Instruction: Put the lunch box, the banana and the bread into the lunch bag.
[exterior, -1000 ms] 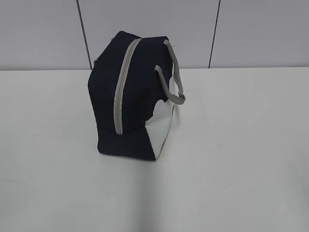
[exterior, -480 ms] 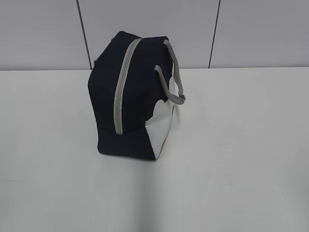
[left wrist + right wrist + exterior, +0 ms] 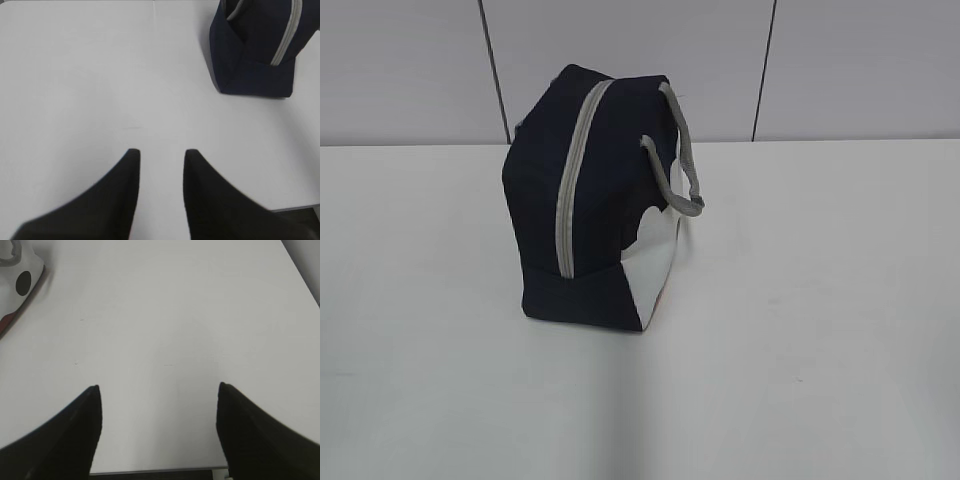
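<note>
The navy lunch bag stands on the white table, left of centre, its white lower panel facing right. Its grey zipper looks shut and its grey handles hang to the right. The bag also shows at the top right of the left wrist view and its white panel at the top left of the right wrist view. The lunch box, banana and bread are out of view. My left gripper is open and empty over bare table. My right gripper is wide open and empty.
A grey panelled wall stands behind the table. The table's front edge shows under the right gripper and at the lower right of the left wrist view. Neither arm appears in the exterior view.
</note>
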Motion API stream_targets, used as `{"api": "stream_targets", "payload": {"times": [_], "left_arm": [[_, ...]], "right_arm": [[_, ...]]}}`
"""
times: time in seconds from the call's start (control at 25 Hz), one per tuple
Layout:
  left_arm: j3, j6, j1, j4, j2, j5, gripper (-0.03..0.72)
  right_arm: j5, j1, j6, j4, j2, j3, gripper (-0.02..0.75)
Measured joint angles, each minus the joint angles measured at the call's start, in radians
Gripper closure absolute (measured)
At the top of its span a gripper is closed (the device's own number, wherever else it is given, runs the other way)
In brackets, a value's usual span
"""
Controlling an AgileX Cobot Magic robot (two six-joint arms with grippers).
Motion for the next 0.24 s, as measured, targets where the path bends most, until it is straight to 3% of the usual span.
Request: {"api": "stream_targets", "payload": {"times": [0.24], "left_arm": [[0.0, 0.0, 0.0, 0.0, 0.0, 0.0, 0.454]], "right_arm": [[0.0, 0.0, 0.0, 0.0, 0.0, 0.0, 0.207]]}}
